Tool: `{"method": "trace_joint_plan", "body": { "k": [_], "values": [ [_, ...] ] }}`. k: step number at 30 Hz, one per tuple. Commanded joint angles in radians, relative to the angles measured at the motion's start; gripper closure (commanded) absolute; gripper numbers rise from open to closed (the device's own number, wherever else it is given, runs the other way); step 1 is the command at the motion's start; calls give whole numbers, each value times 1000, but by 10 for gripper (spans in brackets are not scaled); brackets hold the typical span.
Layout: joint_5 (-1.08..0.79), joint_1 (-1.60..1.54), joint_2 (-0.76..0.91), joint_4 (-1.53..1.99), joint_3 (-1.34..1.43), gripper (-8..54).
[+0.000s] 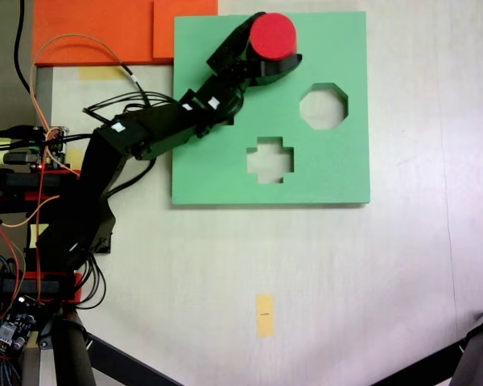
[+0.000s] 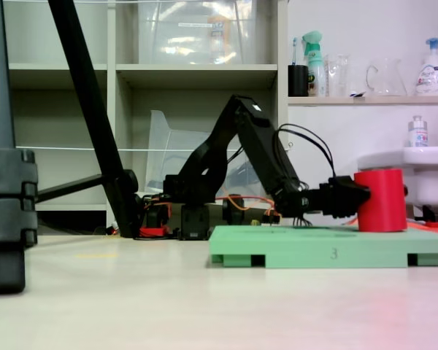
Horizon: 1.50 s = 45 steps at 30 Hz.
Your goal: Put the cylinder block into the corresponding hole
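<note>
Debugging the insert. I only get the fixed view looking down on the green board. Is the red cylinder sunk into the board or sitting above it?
Observer: Above it. From the side, nearly the whole height of the cylinder block stands over the green board, with its base about level with the board's top face.
Operator: Tilted?
Observer: Yes, it leans slightly back toward the arm and its flat top is sloping.
Operator: Where is it gripped?
Observer: The gripper has its jaws on the block at about mid-height. As far as I can tell, they are clear of the board's top face.
</note>
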Motion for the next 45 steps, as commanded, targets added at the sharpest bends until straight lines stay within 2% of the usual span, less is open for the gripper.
{"method": "trace_joint_plan", "body": {
  "k": [1,8,17,31,37,42,45],
  "values": [
    [6,-14,8,-17,-63,331],
    [8,-34,6,-26,-52,330],
    [18,-35,40,-135,123,328],
    [18,-41,18,-135,103,325],
    [21,-35,-23,-133,52,256],
    [21,-12,-98,-137,-11,110],
    [21,3,-121,-138,-12,94]
  ]
}}
